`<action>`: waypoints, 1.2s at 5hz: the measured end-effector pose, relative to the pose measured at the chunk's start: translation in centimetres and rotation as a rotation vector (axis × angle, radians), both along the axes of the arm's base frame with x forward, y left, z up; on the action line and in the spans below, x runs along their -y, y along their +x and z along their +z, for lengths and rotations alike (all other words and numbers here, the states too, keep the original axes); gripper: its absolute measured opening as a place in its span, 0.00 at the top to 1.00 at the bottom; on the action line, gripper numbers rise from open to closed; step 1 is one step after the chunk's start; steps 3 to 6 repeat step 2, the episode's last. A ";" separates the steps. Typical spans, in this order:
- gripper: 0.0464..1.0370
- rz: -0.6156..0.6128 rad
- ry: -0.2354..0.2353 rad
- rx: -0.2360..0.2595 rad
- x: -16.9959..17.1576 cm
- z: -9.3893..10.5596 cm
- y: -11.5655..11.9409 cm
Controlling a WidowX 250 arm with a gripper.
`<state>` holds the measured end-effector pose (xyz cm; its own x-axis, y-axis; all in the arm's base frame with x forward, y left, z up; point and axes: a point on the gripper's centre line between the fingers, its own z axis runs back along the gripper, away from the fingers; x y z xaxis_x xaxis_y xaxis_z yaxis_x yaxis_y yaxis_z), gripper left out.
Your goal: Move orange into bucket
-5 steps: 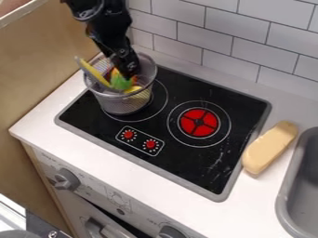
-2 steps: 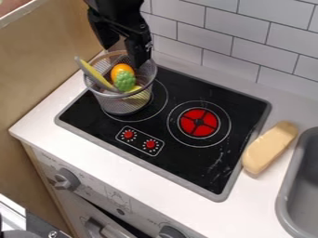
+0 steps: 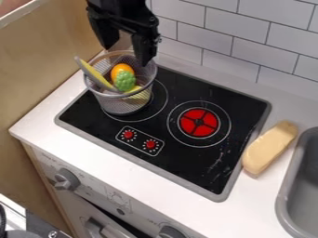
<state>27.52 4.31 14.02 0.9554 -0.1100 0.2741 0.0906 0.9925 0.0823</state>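
At the upper left the black gripper hangs over the back of the bucket, open, its two fingers spread apart with nothing held between them. The bucket is a silvery wire-mesh basket standing on the stove's left rear burner. Inside it, the orange lies near the back, just behind a bumpy green toy. A long yellow item leans out over the bucket's left rim, and another yellow piece lies low at the front right inside.
The black stovetop has a red burner and red knobs. A tan, bread-like block lies on the counter right of it, beside a grey sink. A tiled wall rises behind; a wooden panel stands left.
The gripper has risen out of the bucket and shifted a little right, its fingers now wide apart. The orange and green toy, earlier mostly covered, lie uncovered in the bucket.
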 end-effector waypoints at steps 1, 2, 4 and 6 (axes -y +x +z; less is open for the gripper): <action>0.04 0.032 -0.019 -0.021 1.0 0.2 -0.5; 0.04 0.071 -0.027 -0.015 2.0 0.8 -0.9; 0.04 0.071 -0.027 -0.015 2.0 0.8 -0.9; 0.04 0.071 -0.027 -0.015 2.0 0.8 -0.9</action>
